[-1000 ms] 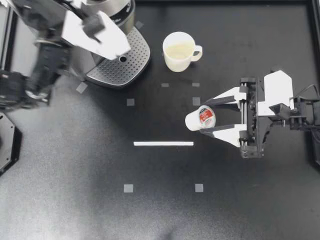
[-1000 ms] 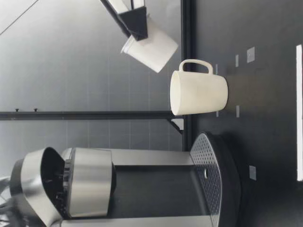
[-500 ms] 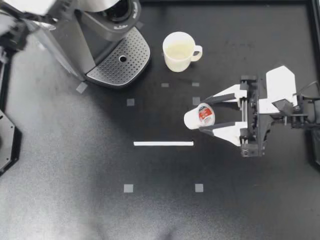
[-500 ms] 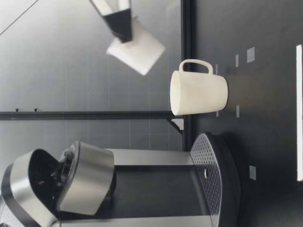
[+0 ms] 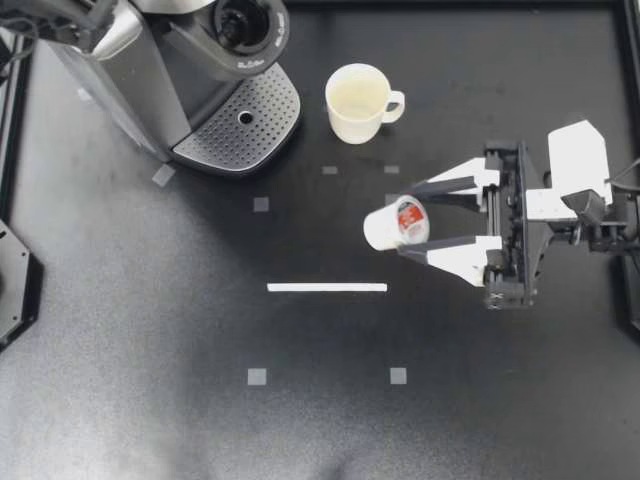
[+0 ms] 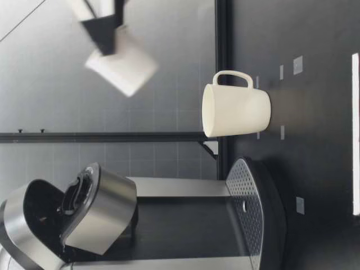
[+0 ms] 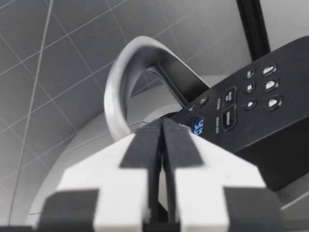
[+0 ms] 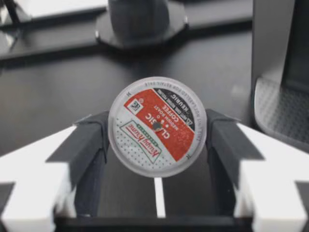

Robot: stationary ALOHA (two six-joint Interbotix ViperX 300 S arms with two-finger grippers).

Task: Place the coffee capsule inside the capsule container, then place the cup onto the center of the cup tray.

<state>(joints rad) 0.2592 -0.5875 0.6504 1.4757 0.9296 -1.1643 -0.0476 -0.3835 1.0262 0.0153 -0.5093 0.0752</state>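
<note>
My black table [image 5: 150,330] carries a coffee machine [image 5: 190,70] at eleven o'clock, its perforated cup tray [image 5: 245,125] turned toward the middle. A cream cup [image 5: 358,102] stands upright at twelve o'clock, near the tray but apart from it, handle pointing to three o'clock. A white strip [image 5: 327,287] lies just off centre toward six, and I see small grey squares [image 5: 257,377] at five, seven and ten o'clock.
</note>
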